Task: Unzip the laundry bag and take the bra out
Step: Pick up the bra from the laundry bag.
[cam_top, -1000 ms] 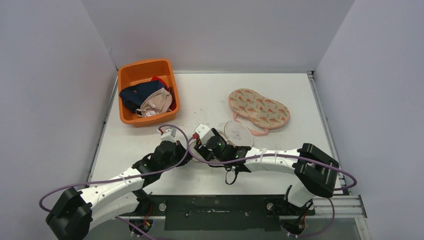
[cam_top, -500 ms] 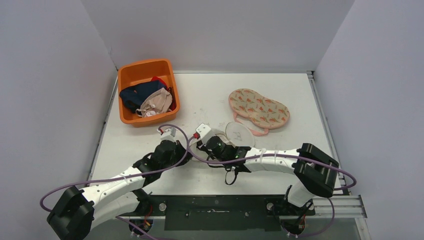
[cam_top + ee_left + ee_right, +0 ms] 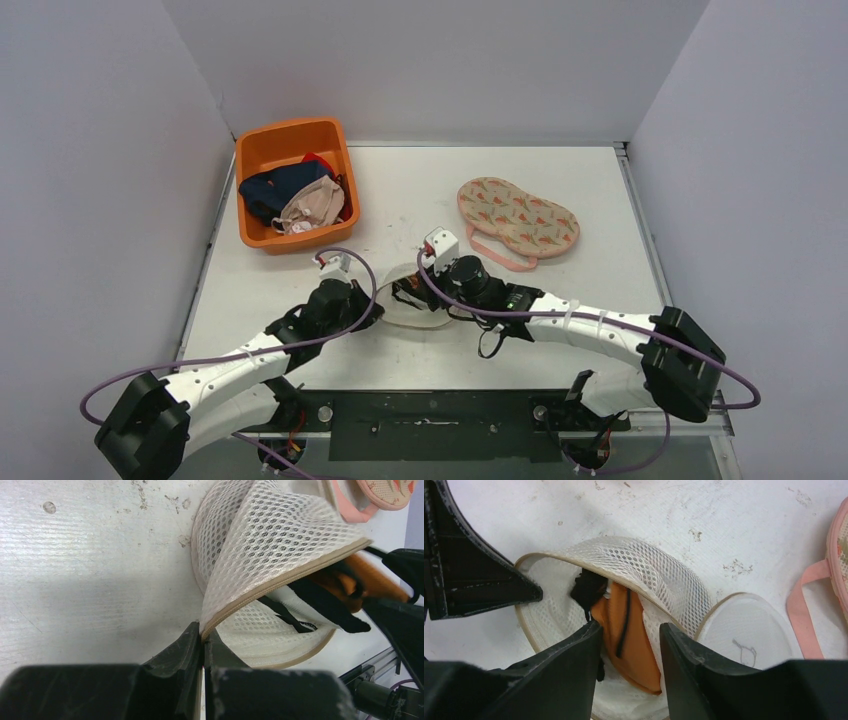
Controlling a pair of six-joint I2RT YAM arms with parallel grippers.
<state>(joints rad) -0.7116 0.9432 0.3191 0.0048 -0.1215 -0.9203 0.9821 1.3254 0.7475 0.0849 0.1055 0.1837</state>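
Note:
The white mesh laundry bag (image 3: 405, 305) lies open between my grippers and also shows in the left wrist view (image 3: 260, 545) and the right wrist view (image 3: 644, 565). My left gripper (image 3: 203, 637) is shut on the bag's tan zip edge, at its left side in the top view (image 3: 372, 312). An orange bra with black straps (image 3: 634, 645) lies in the bag's mouth, and its orange cloth (image 3: 372, 580) pokes out. My right gripper (image 3: 630, 630) is open, one finger on each side of the bra, at the bag's right side (image 3: 415, 292).
An orange bin (image 3: 290, 128) of clothes stands at the back left. A carrot-patterned pink-trimmed padded piece (image 3: 518, 215) lies at the back right, its pink strap (image 3: 804, 615) near the bag. A round white panel (image 3: 749, 630) lies beside the bag.
My right arm has swung to the right and its wrist has drawn back. The bag's mouth now shows open between the grippers. The left arm has barely moved.

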